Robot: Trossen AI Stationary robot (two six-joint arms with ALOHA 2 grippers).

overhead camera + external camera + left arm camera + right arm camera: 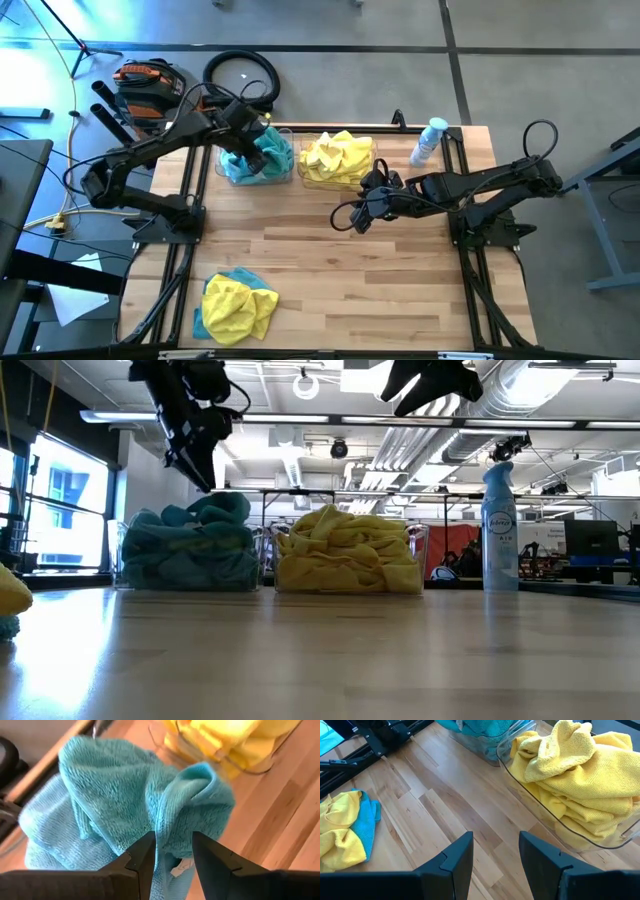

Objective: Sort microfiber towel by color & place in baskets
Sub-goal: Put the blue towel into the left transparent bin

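Two clear baskets stand side by side at the table's far edge. The left basket holds teal towels. The right basket holds yellow towels. My left gripper hangs open just above the teal towels, pointing steeply down; a fold with a white tag shows below the gap. My right gripper is open over bare wood in front of the yellow basket, with nothing between its fingers. A pile of yellow and blue towels lies at the near left.
A light blue spray bottle stands at the far right, beside the yellow basket. Bare wood stretches across the middle and near right of the table. Black frame rails run along both sides.
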